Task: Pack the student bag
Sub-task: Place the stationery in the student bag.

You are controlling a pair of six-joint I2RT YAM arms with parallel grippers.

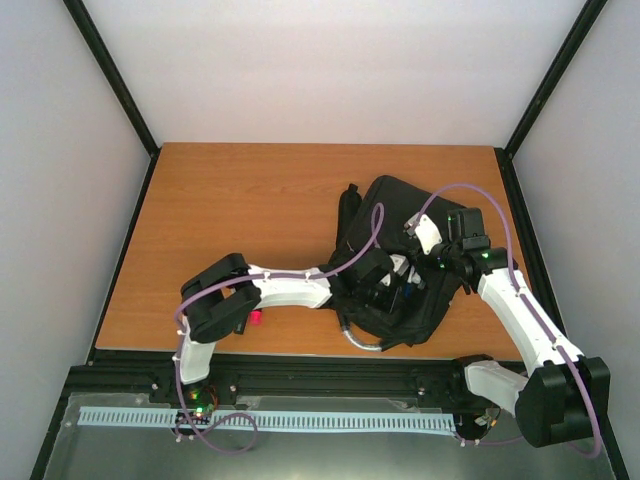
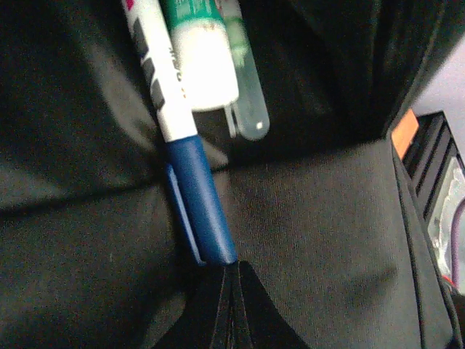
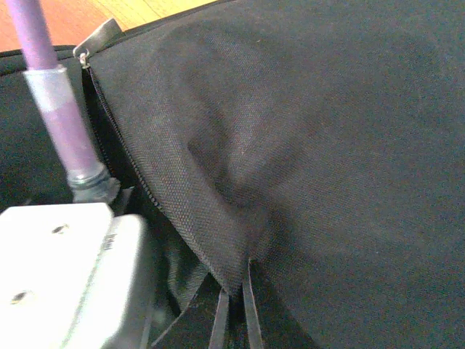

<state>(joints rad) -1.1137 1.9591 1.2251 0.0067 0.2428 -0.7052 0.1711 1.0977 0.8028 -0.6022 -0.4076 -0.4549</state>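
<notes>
Backpack [image 1: 392,208] on the wooden table [image 1: 250,220], right of centre, its near end close to the table's front edge. Black, soft, slumped. Long axis runs far to near, leaning a little to the left at the near end. A strap lies off its far left corner. Which end is the top, cannot tell.

Top view, arms: left arm is folded at the elbow over the table's near left, forearm stretched rightward, left gripper [image 1: 385,285] down in the bag's opening. Right arm rises from the near right corner, forearm angled far and left, right gripper [image 1: 428,235] on the bag's far right part.

Left wrist view: dark fingers pressed tight together, only a thin seam between them, black fabric all round. A marker [image 2: 190,182], white barrel with blue cap, lies lengthwise ahead, cap end right at the fingertips; pinched or merely touching, cannot tell. Beside it lie a white tube [image 2: 202,62] with a green label and a clear plastic tube [image 2: 247,94].

Right wrist view: thin fingers clamped on the lower edge of a black fabric flap, which is pulled up taut. A zipper runs along the flap's left edge to a metal pull [image 3: 98,36]. The left arm's white housing [image 3: 65,283] and purple cable [image 3: 58,109] sit close at left.
</notes>
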